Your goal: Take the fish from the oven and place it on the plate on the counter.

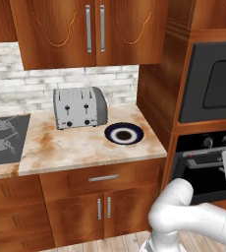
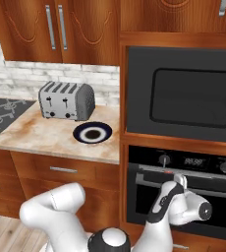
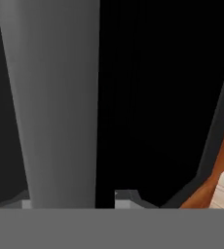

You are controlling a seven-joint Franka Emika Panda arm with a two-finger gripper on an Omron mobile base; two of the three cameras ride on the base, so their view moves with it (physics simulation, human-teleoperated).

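Oven (image 2: 179, 192) handle (image 3: 55, 102) — close between the pincer (image 2: 183, 181) tips.

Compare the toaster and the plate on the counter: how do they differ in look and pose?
The toaster is a silver box standing upright against the brick wall; the plate is a round, dark navy disc with a white ring, lying flat. The toaster stands nearer the hob, the plate nearer the oven. Both rest on the counter.
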